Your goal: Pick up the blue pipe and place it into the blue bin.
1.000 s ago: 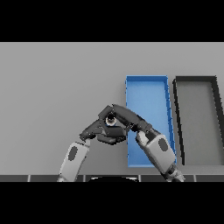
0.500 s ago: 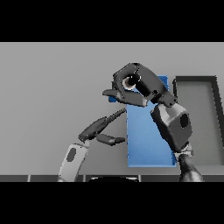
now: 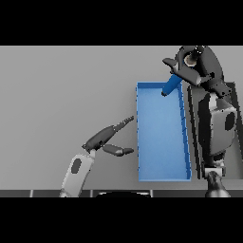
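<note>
The left hand (image 3: 105,141) lies low over the grey table (image 3: 61,95), fingers straight and spread, thumb apart, holding nothing. Just to its right runs the near left wall of the blue bin (image 3: 161,178), the fingertips almost at that wall. Farther off, the right hand (image 3: 192,66) hangs at the bin's far right corner, fingers curled round the blue pipe (image 3: 172,85), which slants down from the hand over the bin's far end. Beneath the right arm lies a dark bin (image 3: 232,88), mostly hidden.
</note>
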{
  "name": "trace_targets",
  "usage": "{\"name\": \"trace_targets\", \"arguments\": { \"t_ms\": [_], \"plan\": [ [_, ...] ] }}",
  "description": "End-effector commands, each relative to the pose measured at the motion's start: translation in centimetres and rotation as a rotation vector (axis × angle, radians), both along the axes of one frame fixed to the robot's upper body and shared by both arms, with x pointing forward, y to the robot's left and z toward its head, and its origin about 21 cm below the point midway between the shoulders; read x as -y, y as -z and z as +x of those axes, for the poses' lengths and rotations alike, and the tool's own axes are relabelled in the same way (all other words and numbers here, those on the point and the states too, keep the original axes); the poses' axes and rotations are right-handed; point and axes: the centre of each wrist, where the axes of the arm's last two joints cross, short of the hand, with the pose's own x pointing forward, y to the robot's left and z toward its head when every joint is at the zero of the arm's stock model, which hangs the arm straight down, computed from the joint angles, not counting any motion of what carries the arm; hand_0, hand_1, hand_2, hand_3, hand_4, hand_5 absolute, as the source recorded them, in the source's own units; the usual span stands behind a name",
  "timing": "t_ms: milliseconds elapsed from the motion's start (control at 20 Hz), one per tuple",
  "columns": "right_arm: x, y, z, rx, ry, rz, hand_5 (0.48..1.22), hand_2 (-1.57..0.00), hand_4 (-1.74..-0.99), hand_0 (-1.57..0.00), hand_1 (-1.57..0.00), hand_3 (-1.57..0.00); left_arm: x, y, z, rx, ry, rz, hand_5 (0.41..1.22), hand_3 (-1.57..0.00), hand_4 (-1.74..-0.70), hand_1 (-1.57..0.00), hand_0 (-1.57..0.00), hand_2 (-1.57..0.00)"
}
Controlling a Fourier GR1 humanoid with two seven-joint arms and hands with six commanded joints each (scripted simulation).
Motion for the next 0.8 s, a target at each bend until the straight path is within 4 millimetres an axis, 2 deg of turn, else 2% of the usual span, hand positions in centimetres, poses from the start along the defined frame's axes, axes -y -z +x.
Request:
{"name": "trace_targets", "arguments": {
  "t_ms": [0, 200, 400, 600, 650, 700, 750],
  "plan": [
    [0.9, 1.3, -0.1, -0.032, 0.027, -0.003, 1.221, -1.57, -1.741, -1.57, -1.57, -1.57, 0.1, 0.2, -0.1, -0.007, 0.006, -0.002, 0.418, 0.0, -0.87, 0.0, 0.0, 0.0],
    [3.3, 6.1, -1.2, -0.162, 0.101, -0.011, 1.221, -1.57, -1.741, -1.57, -1.57, -1.57, 0.2, 0.5, -0.5, -0.008, 0.014, -0.02, 0.421, 0.0, -0.87, 0.0, 0.0, 0.0],
    [4.1, 10.9, -3.2, -0.302, 0.189, -0.007, 1.221, -1.57, -1.741, -1.57, -1.57, -1.57, 0.0, 0.8, -0.9, -0.028, 0.01, -0.023, 0.425, 0.0, -0.88, 0.0, 0.0, 0.0],
    [4.9, 13.6, -4.9, -0.422, 0.29, -0.049, 1.221, -1.57, -1.741, -1.57, -1.57, -1.57, 0.2, 0.7, -1.2, -0.025, 0.01, -0.024, 0.425, 0.0, -0.88, 0.0, 0.0, 0.0],
    [4.8, 14.0, -5.0, -0.441, 0.3, -0.062, 1.221, -1.57, -1.741, -1.57, -1.57, -1.51, 0.2, 0.6, -1.2, -0.026, 0.008, -0.023, 0.423, 0.0, -0.89, 0.0, 0.0, 0.0],
    [4.9, 14.5, -5.0, -0.462, 0.316, -0.069, 1.221, -1.57, -1.741, -1.57, -1.57, -1.52, 0.2, 0.6, -1.1, -0.026, 0.006, -0.022, 0.422, 0.0, -0.89, 0.0, 0.0, 0.0],
    [4.8, 15.1, -5.2, -0.484, 0.328, -0.079, 1.221, -1.57, -1.741, -1.57, -1.57, -1.26, 0.2, 0.6, -1.1, -0.026, 0.004, -0.022, 0.42, 0.0, -0.89, 0.0, 0.0, 0.0]
  ]
}}
